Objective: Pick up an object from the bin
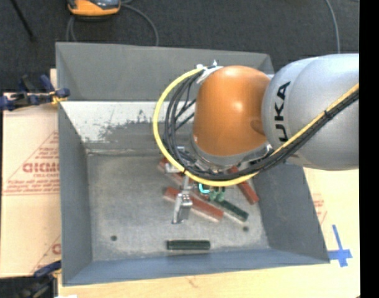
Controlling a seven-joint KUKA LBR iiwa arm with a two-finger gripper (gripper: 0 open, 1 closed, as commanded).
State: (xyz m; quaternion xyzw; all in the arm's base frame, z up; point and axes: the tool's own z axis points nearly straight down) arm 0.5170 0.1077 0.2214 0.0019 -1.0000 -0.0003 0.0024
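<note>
Grey bin [71,166], reddish-brown sticks [205,210], dark-green bar [188,245]

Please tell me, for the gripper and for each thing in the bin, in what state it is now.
gripper: down in the bin, over the heap in the middle.
red-brown sticks: lying flat, heaped, partly hidden by the arm.
green stick: lying flat at the heap's right.
dark bar: lying flat, alone near the front wall.
</note>
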